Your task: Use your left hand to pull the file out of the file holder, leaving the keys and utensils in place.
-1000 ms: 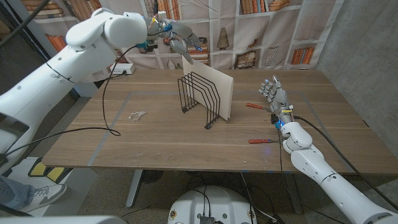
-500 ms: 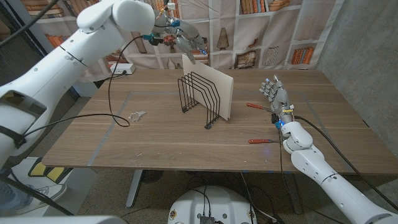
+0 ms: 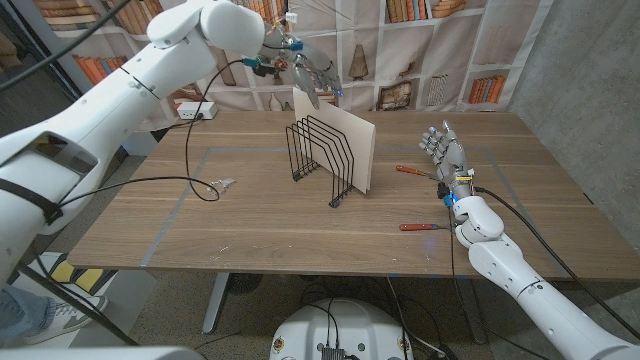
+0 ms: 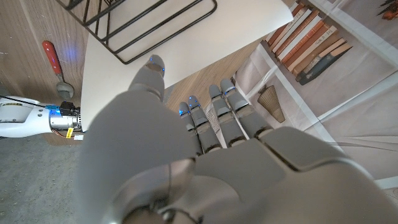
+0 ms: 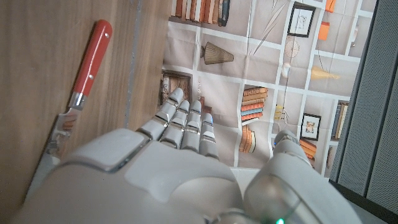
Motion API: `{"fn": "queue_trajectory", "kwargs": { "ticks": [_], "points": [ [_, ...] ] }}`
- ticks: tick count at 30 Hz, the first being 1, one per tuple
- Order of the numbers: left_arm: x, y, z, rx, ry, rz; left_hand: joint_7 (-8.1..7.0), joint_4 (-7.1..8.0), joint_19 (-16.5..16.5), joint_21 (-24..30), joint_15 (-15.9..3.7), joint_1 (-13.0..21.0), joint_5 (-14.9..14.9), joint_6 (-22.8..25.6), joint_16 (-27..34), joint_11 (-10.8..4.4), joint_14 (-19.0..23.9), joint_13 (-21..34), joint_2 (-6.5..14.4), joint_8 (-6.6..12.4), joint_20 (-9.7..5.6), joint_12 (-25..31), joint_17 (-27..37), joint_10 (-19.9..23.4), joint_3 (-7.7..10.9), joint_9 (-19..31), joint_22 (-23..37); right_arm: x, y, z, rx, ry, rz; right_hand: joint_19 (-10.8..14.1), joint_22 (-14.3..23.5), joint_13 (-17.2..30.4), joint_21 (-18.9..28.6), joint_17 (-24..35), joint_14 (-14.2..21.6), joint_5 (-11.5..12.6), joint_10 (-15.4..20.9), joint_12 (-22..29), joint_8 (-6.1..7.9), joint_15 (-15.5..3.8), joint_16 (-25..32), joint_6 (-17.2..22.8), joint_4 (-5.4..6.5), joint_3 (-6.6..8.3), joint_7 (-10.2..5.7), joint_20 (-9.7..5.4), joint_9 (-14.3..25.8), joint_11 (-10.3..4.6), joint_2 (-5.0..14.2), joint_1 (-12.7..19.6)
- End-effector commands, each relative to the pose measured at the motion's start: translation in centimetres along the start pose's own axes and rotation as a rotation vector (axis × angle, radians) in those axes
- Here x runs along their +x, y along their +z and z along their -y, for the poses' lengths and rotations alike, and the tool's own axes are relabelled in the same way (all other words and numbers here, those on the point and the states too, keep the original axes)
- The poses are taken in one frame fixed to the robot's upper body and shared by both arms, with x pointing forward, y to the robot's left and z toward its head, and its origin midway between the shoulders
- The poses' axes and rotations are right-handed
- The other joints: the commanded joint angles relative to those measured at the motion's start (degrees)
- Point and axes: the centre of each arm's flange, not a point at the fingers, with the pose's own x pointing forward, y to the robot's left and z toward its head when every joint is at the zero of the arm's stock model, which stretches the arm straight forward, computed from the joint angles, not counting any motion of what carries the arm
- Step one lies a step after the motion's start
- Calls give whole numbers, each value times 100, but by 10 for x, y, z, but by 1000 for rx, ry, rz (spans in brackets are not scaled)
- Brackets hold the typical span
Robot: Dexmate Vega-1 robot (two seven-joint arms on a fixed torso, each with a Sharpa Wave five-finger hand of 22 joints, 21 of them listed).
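As the left arm shifted slightly over the last second, the left hand (image 3: pixel 308 72) sank a little, staying just above the file's (image 3: pixel 352 150) top corner. Nothing else shifted: file, holder (image 3: pixel 320 158) and the small stuff sat where they were.

File stood upright in the black wire holder, mid-tabletop (image 3: pixel 250 225), leaning against the far-right wires, not lifted at all. Left fingers (image 4: pixel 214 118) were spread and extended, holding nothing; from the wrist camera they pointed past the file's white edge, no contact that I could see. So: approach nearly done, grasp not started.

Keys (image 3: pixel 221 184) lay well left of the holder, clear of the arm's path. Two red-handled utensils, one (image 3: pixel 412 171) near the right hand (image 3: pixel 442 152) and one (image 3: pixel 418 227) closer to the front edge, were also well apart from the file.

Right hand stood on edge at the right side, fingers up and slightly apart, empty, idle.

My read: next it needs to drop onto the top edge and pinch. Risk is dragging the light wire holder along when the file comes up.
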Motion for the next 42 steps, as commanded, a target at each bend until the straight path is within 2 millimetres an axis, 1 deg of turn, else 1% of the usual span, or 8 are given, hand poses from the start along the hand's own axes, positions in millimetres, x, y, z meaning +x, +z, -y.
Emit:
{"fn": "queue_trajectory", "kwargs": {
  "ticks": [1, 3, 9, 18, 26, 27, 34, 42],
  "points": [
    [17, 6, 9, 35, -25, 55, -93, 31, 146, 2, -845, 44, 43, 175, 24, -29, 104, 27, -91, 56, -447, 38, 13, 166, -45, 34, 11, -5, -3, 3, 13, -25, -4, 57, 21, 18, -27, 16, 42, 9, 20, 20, 11, 15, -11, 68, -7, -23, 1, -144, 23, 5, 13, -21],
    [19, 7, 11, 53, -9, 55, -135, 40, 182, 9, -875, 72, 54, 252, 30, -13, 143, 28, -97, 80, -473, 53, 13, 223, -52, 37, 10, -6, -3, 3, 13, -28, -4, 60, 21, 18, -32, 15, 39, 9, 23, 20, 11, 17, -15, 70, -8, -22, -1, -142, 23, 1, 15, -19],
    [19, 6, 16, 79, -10, 69, -170, 56, 243, 22, -930, 127, 72, 354, 34, -66, 198, 25, -92, 106, -494, 65, 14, 296, -56, 40, 10, -7, -3, 4, 4, -39, -14, 65, 22, 18, -47, 16, 49, 8, 29, 18, 10, 19, -19, 73, -9, -27, -1, -139, 24, 2, 15, -22],
    [21, 11, 9, 120, 4, 90, -277, 93, 378, 48, -977, 235, 100, 663, 53, -72, 372, 12, -65, 186, -548, 110, 13, 536, -65, 38, 9, -10, -8, 4, 14, -50, -20, 85, 23, 18, -64, 17, 71, 4, 43, 18, 6, 24, -20, 71, -9, -38, -9, -127, 24, 12, 11, -33],
    [31, 8, 17, 92, 6, 106, -265, 105, 670, 140, -987, 496, 102, 1126, 109, -60, 755, -3, 103, 292, -535, 166, 17, 906, 10, 28, 17, -10, -10, 4, 19, -61, -19, 99, 24, 19, -81, 17, 83, 3, 55, 18, 4, 28, -25, 74, -10, -49, -6, -122, 24, 15, 4, -40],
    [32, 8, 18, 91, 5, 107, -224, 110, 717, 157, -976, 523, 94, 1196, 115, -52, 817, -4, 122, 306, -529, 169, 18, 952, 16, 26, 18, -10, -10, 4, 19, -63, -19, 101, 24, 19, -83, 18, 86, 2, 58, 19, 3, 34, -25, 74, -9, -51, -6, -119, 24, 7, 3, -43],
    [35, 3, 21, 66, -1, 106, -217, 124, 917, 228, -977, 610, 51, 1392, 143, -90, 1073, -5, 148, 330, -517, 198, 18, 1183, 18, 20, 19, -9, -9, 3, 20, -64, -20, 108, 26, 19, -102, 21, 112, 0, 77, 21, 4, 29, -22, 82, -3, -64, -18, -104, 25, 20, 1, -62],
    [39, 1, 25, 41, -4, 113, -201, 120, 1261, 354, -992, 754, -6, 1671, 167, -46, 1415, -1, 182, 371, -494, 201, 17, 1407, 37, 20, 14, -8, -7, 2, 17, -64, -18, 124, 27, 20, -119, 22, 129, -1, 96, 23, 4, 36, -25, 92, 1, -76, -18, -96, 25, 16, -2, -77]
  ]
}}
